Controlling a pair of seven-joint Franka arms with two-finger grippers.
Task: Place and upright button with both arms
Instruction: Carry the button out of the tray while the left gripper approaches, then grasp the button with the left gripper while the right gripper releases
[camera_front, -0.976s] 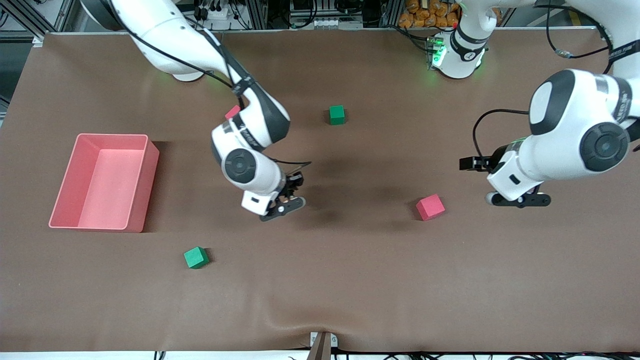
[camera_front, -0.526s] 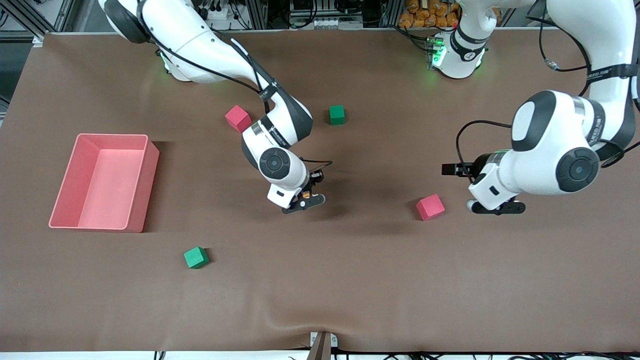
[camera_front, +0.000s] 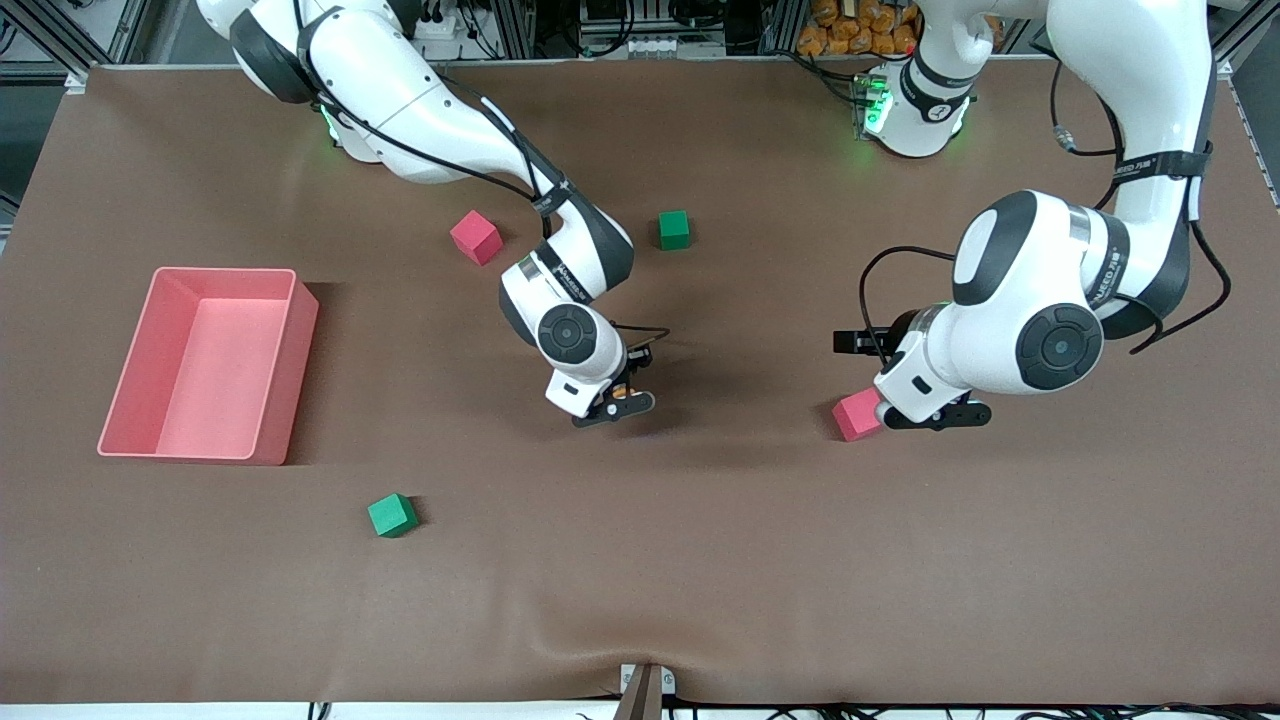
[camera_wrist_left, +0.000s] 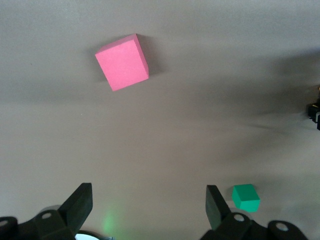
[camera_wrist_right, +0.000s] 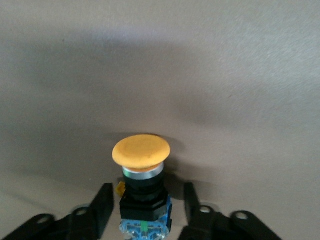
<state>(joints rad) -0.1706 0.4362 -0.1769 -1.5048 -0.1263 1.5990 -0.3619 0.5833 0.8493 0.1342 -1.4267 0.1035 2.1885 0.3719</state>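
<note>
The button (camera_wrist_right: 142, 192) has an orange cap on a black body with a bluish base. It sits between the fingers of my right gripper (camera_wrist_right: 146, 192), low over the middle of the table. Thin strips of table show between each finger and the body, so the jaws stand slightly open around it. In the front view the right gripper (camera_front: 615, 400) shows an orange speck of the button (camera_front: 623, 390). My left gripper (camera_front: 935, 418) is wide open and empty, high above the table beside a pink cube (camera_front: 853, 416). The left gripper (camera_wrist_left: 148, 210) sees that cube (camera_wrist_left: 122, 62) in its wrist view.
A pink bin (camera_front: 292, 380) stands at the right arm's end. A second pink cube (camera_front: 476, 237) and a green cube (camera_front: 674, 229) lie farther from the front camera, and another green cube (camera_front: 392, 515) lies nearer. The left wrist view shows a green cube (camera_wrist_left: 246, 197).
My right gripper has moved with the button toward the table's middle, then slowed. My left gripper has swung toward the right arm's end and now overlaps the pink cube's edge.
</note>
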